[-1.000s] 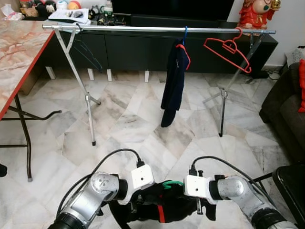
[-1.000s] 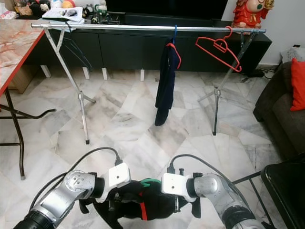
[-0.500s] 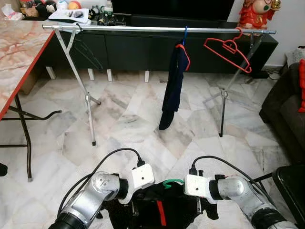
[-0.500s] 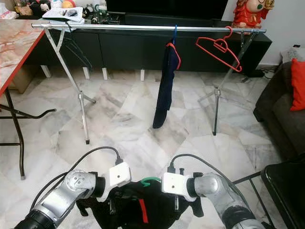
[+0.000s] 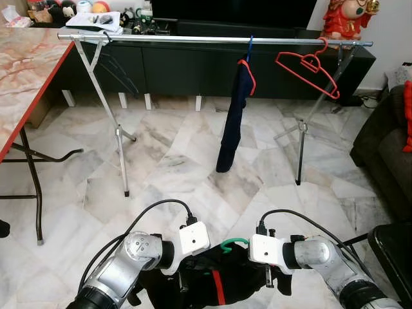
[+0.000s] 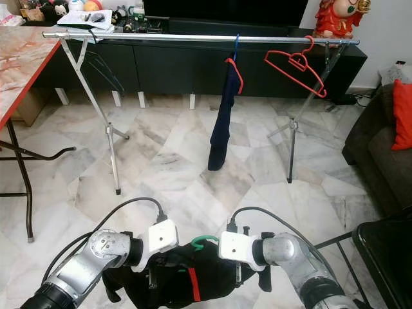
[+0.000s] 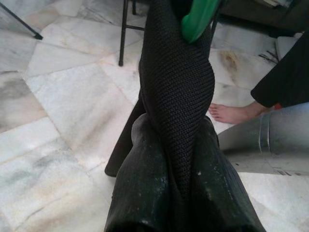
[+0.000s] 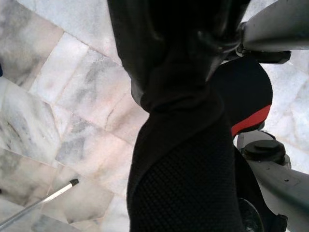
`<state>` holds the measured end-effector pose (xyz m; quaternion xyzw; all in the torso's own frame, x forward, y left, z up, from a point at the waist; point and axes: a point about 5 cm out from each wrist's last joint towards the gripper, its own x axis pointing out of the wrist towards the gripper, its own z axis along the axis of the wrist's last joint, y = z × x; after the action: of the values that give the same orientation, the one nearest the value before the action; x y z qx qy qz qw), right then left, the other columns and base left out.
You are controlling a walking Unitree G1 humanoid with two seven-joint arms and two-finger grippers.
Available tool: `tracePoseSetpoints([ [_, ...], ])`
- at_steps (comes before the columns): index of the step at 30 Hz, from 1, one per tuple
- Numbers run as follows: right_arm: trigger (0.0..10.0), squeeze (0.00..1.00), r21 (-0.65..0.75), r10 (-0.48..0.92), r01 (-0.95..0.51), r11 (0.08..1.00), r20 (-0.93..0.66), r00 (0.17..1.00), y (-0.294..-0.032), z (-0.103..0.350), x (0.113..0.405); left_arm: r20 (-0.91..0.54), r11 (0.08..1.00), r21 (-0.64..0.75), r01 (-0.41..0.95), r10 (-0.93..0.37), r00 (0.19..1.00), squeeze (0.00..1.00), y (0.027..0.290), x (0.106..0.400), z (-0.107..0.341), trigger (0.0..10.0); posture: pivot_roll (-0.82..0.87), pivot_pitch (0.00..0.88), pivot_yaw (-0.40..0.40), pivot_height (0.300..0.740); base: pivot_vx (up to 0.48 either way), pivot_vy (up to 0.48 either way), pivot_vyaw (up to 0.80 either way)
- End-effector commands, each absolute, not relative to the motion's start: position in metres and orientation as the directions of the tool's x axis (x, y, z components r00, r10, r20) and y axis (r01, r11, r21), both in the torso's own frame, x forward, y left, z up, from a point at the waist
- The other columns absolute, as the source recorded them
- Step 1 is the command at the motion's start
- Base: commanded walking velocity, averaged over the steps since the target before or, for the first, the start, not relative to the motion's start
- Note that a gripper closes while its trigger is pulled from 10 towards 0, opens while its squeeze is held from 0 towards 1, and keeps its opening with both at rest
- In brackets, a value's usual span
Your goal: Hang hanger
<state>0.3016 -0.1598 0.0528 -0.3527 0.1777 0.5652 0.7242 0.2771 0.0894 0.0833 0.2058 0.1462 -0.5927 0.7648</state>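
A green hanger's hook (image 5: 233, 244) sticks up from a black garment with a red stripe (image 5: 215, 288), held low in front of me between both arms. In the left wrist view my left gripper (image 7: 176, 128) is shut on black mesh cloth, with the green hanger (image 7: 198, 19) just beyond it. My right gripper (image 8: 178, 92) is likewise shut on the black cloth. Far ahead stands the metal clothes rail (image 5: 193, 39). It carries a dark garment (image 5: 233, 119) on a blue hanger and an empty red hanger (image 5: 309, 67) towards its right end.
A marble-topped table with a red edge (image 5: 26, 71) stands at the left. A dark sofa (image 5: 386, 141) and a black seat (image 5: 394, 252) are at the right. A low black cabinet (image 5: 180, 64) runs behind the rail. A person's bare foot (image 7: 231, 113) is on the floor.
The dark garment on the rail has swung and turned narrower. The held black garment has shifted a little and hangs lower. Both arms have stayed almost where they were.
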Motion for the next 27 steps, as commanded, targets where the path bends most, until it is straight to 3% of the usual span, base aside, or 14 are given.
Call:
tracePoseSetpoints([
  [1, 10.0, 1.0, -0.311, 0.715, -0.936, 0.164, -0.617, 0.329, -0.159, 0.059, 0.307, -0.466, 0.207, 0.13, 0.97, -0.85, 0.244, 0.0, 0.087, 0.275, 0.08, 0.0, 0.0, 0.121, -0.084, 0.74, 0.0, 0.0, 0.0],
  [6, 10.0, 1.0, -0.291, 0.723, -0.945, 0.153, -0.619, 0.307, -0.159, 0.059, 0.305, -0.465, 0.213, 0.135, 0.968, -0.849, 0.252, 0.0, 0.088, 0.275, 0.079, 0.0, 0.0, 0.123, -0.085, 0.74, 0.0, 0.0, 0.0],
  [15, 10.0, 1.0, -0.174, 0.726, -0.982, 0.068, -0.666, 0.169, -0.165, 0.05, 0.291, -0.46, 0.251, 0.154, 0.956, -0.838, 0.294, 0.0, 0.09, 0.279, 0.079, 0.0, -0.01, 0.135, -0.091, 0.74, 0.0, 0.0, 0.0],
  [16, 10.0, 1.0, -0.165, 0.729, -0.984, 0.061, -0.666, 0.157, -0.166, 0.05, 0.29, -0.466, 0.281, 0.168, 0.945, -0.822, 0.327, 0.0, 0.093, 0.282, 0.076, 0.0, -0.01, 0.137, -0.09, 0.74, 0.0, 0.0, 0.0],
  [27, 10.0, 1.0, -0.179, 0.661, -0.981, 0.071, -0.728, 0.18, -0.178, 0.044, 0.288, -0.424, 0.395, 0.157, 0.905, -0.801, 0.423, 0.0, 0.105, 0.285, 0.069, 0.0, -0.01, 0.142, -0.09, 0.74, 0.0, 0.0, 0.0],
])
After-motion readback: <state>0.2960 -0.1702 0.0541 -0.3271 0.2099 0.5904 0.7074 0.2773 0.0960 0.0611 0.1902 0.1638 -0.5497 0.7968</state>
